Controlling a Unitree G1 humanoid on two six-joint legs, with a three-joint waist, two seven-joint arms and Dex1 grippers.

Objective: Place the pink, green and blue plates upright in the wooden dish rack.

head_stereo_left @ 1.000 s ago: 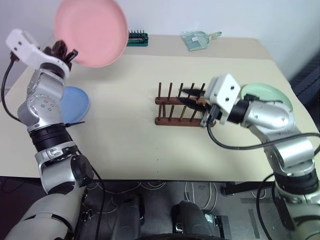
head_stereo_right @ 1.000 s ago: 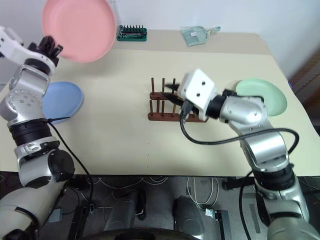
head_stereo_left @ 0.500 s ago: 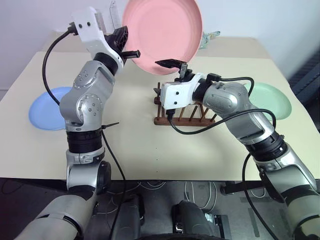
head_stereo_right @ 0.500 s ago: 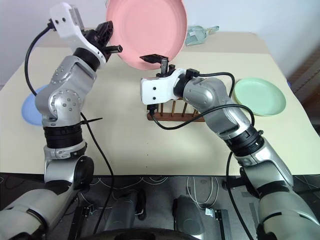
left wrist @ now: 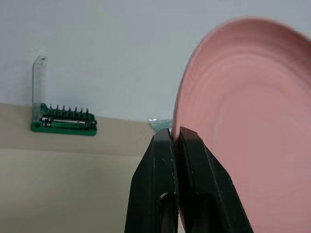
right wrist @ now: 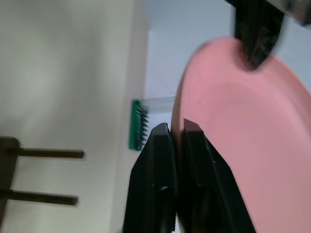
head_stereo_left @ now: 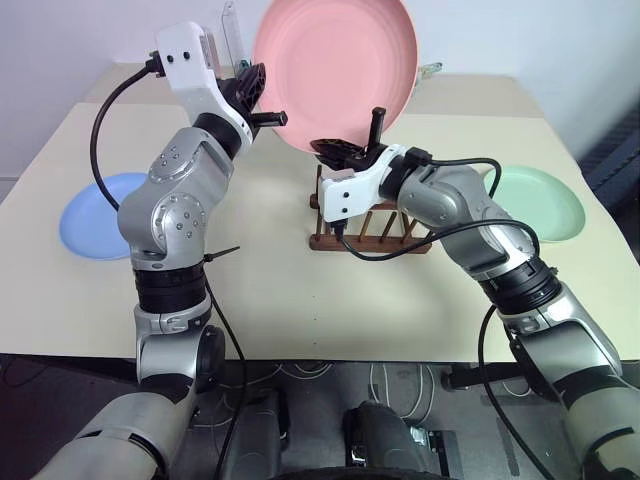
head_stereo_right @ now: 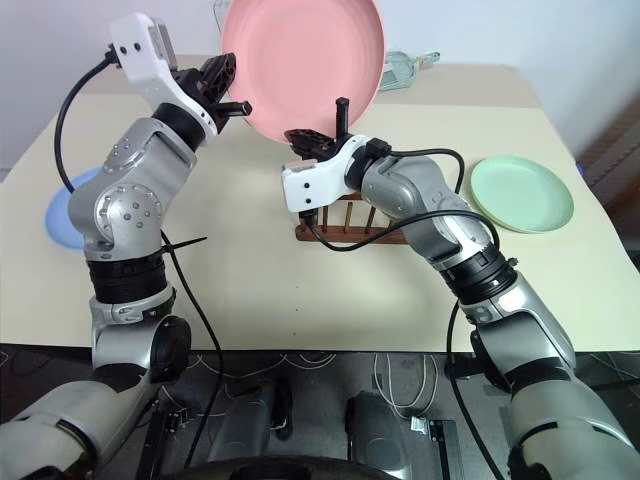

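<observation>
The pink plate (head_stereo_left: 335, 60) hangs upright in the air above the wooden dish rack (head_stereo_left: 372, 228). My left gripper (head_stereo_left: 270, 117) is shut on its left rim, as the left wrist view shows with the fingers (left wrist: 165, 145) pinching the plate edge. My right gripper (head_stereo_left: 360, 140) is shut on the lower rim, its fingers (right wrist: 160, 141) clamped either side of the edge. The blue plate (head_stereo_left: 95, 215) lies flat at the table's left. The green plate (head_stereo_left: 545, 200) lies flat at the right. My right arm hides part of the rack.
A green-based tool holder (left wrist: 63, 125) stands at the back of the table by the wall. A clear plastic item (head_stereo_right: 402, 68) lies at the back right. The table's front edge runs well below the rack.
My left gripper carried the pink plate rightward until it was over the rack. My right gripper moved level from beside the rack, opened, rolled and shut on the plate's lower rim.
</observation>
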